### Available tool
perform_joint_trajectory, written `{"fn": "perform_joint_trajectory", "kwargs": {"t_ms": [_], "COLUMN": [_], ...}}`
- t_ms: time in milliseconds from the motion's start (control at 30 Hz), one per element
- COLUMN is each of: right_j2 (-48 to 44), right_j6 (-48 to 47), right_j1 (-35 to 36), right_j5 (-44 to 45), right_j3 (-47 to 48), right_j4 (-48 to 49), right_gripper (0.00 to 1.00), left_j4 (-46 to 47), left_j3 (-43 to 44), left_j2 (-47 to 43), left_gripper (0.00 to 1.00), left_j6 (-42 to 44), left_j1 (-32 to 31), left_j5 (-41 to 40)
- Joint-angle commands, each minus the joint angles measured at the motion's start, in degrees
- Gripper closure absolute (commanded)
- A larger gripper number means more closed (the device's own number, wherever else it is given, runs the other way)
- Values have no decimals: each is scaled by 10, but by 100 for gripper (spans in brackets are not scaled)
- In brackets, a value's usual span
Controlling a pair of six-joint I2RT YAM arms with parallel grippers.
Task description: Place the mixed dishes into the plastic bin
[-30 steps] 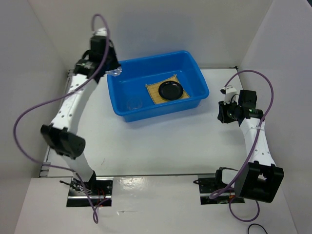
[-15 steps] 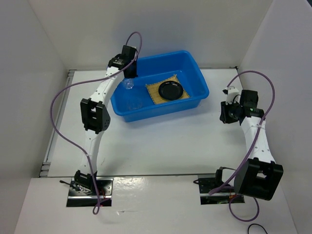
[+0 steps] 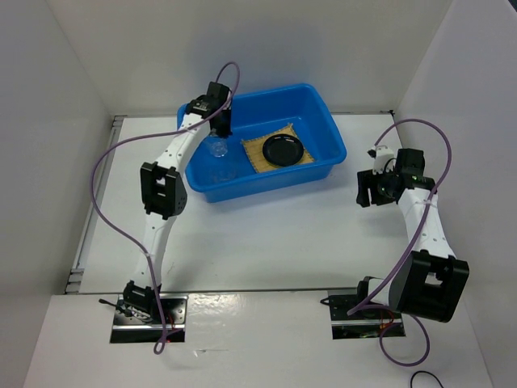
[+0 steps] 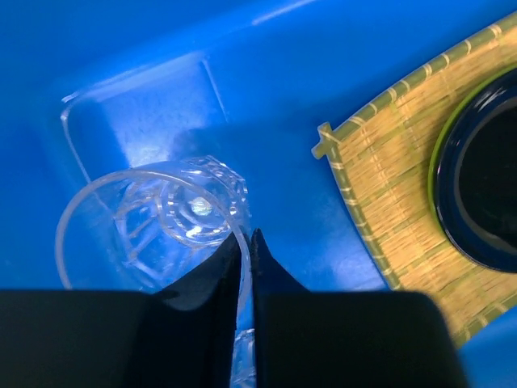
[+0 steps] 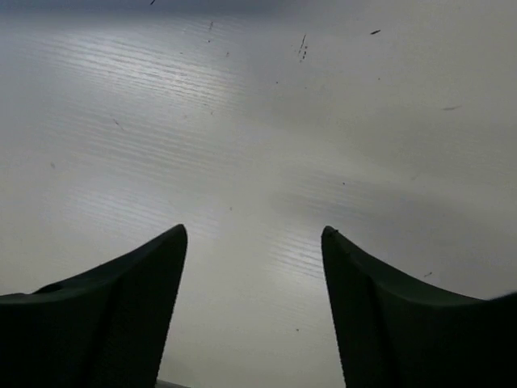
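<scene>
Currently I see my left end effector (image 4: 245, 236) reaching over the left end of the blue plastic bin (image 3: 266, 184), which sits at the far middle of the white worktop (image 3: 266, 234). Its two fingers are nearly together, pinching the thin rim of a clear glass cup (image 4: 157, 218) that tilts so its mouth faces the wrist camera; I cannot tell whether the cup touches the bin floor. A second glass cup (image 3: 224, 171) stands on the bin floor, just nearer. To the right inside the bin lies the bamboo mat (image 4: 388, 202), and on it a black plate (image 4: 489, 174) rests on a lime-green plate (image 4: 437, 162) that shows only as a thin rim. My right end effector (image 5: 253, 232) hangs over bare worktop, well right of the bin, fingers spread wide and gripping nothing.
</scene>
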Motion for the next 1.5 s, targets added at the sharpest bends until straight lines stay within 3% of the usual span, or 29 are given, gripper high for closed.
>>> {"fn": "perform_joint_trajectory", "kwargs": {"t_ms": [0,67,133,167,367,433,467,500,533,567,600,633,667,733,867,1033,1300,1467], "right_j2": [-18,-25,-30,-35,-40,-40,-47,-47,-47,-53,-53,-53,-58,-58,-63,-69,-82,-92], "right_j6": [-5,-5,-5,-5,-5,-5,-5,-10,-10,-10,-10,-10,-16,-16,-16,-21,-26,-31], "right_j1": [-4,-4,-4,-4,-21,-26,-26,-26,-32,-32,-32,-32,-32,-32,-37,-37,-42,-54], "right_j5": [-7,-7,-7,-13,-13,-13,-18,-18,-18,-24,-24,-29,-29,-29,-34,-40,-51,-56], "right_j3": [9,9,4,4,4,4,4,4,4,4,4,4,4,4,4,4,4,-1], "right_j4": [13,13,13,13,13,13,13,13,13,13,13,13,13,13,13,8,8,3], "right_gripper": [24,13,8,6,2,2,2,2,2,2,2,2,2,2,2,2,2,2], "left_j4": [-13,-19,-19,-19,-45,-30,-13,28,52,78,133,157,179,217,225,254,276,304], "left_j3": [35,35,35,35,-20,-84,-189,-249,-312,-374,-494,-550,-601,-717,-831,-866,-849,-854], "left_j2": [-44,-64,-100,-125,-254,-311,-380,-420,-461,-545,-585,-623,-686,-725,-736,-711,-634,-611], "left_gripper": [82,65,26,0,0,0,2,8,25,33,38,38,35,29,21,20,16,16], "left_j6": [23,23,17,17,6,6,6,-3,-10,-26,-31,-37,-55,-60,-54,-80,-115,-135], "left_j1": [2,2,2,2,-4,-11,-11,-11,-11,-11,-11,-11,-16,-22,-41,-46,-46,0], "left_j5": [-4,-21,-26,-26,-65,-63,-45,-4,23,56,95,167,194,264,291,227,145,122]}}
